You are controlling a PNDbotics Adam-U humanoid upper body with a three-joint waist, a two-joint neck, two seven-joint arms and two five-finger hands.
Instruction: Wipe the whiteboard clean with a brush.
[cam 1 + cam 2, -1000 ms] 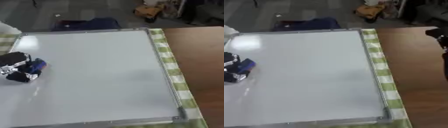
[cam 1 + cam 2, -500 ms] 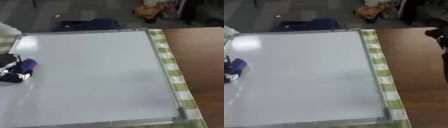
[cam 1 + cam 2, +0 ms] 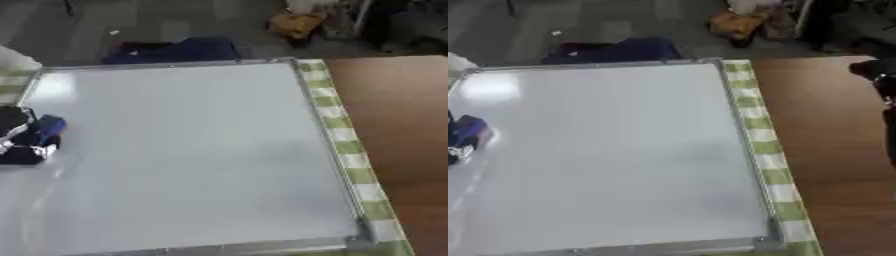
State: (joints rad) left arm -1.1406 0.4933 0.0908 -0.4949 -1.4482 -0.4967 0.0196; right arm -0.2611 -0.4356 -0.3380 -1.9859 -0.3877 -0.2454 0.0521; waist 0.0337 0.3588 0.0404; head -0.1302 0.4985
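The robot's left hand [image 3: 17,137], its fingers curled round the small blue brush [image 3: 48,127], has slid further out toward nine o'clock over the last second and now sits right at the left edge of the large white rectangular whiteboard [image 3: 188,150], half out of sight. The board lies flat on a green-and-white checked cloth [image 3: 346,145] over the brown wooden surface [image 3: 824,140], and I can see no marks left on it, so I'd judge the wiping all but finished. The right hand [image 3: 881,77] shows only as a dark shape at three o'clock, and I cannot tell how its fingers stand.
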